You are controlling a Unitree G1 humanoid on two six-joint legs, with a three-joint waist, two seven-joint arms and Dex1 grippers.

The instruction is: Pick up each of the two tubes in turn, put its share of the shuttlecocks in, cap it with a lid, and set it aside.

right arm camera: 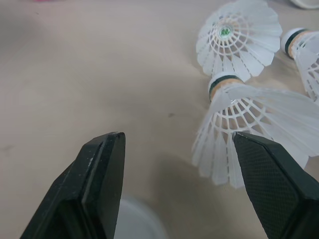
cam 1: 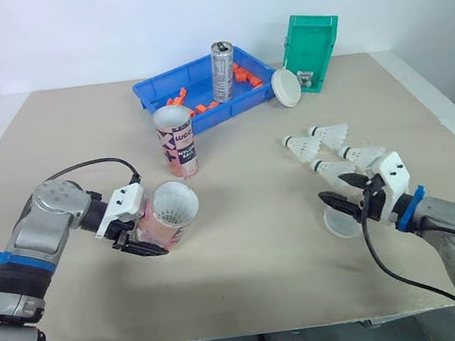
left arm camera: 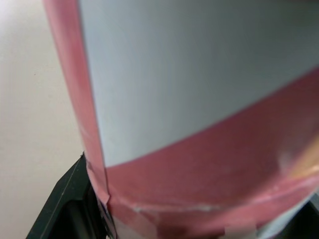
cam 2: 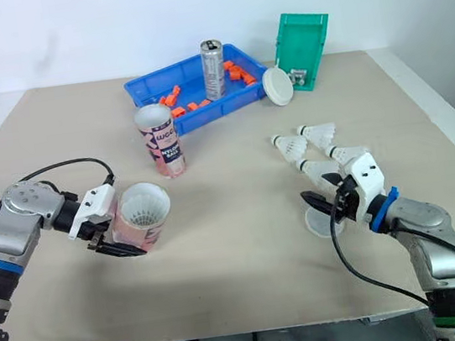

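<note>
The upright tube [cam 1: 177, 142] stands by the blue tray [cam 1: 145, 94]. The left gripper [cam 1: 145, 237] clamps the tilted tube [cam 1: 172, 213]: the head views show its open mouth, the wrist view its pink-and-white wall. The leaning lid [cam 1: 286, 87] rests against the tray, and the flat lid [cam 1: 340, 225] lies under the wide-spread right gripper [cam 1: 341, 204], beside four shuttlecocks [cam 1: 329, 133].

Silver-grey arms [cam 1: 47, 214] with blue tape bands [cam 1: 410, 207], white wrist housings [cam 1: 124, 204], black cables [cam 1: 91, 163] and black jaws.

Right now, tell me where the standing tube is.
The tube stands upright left of centre in the eye views, just before the blue tray, beyond the left gripper.
</note>
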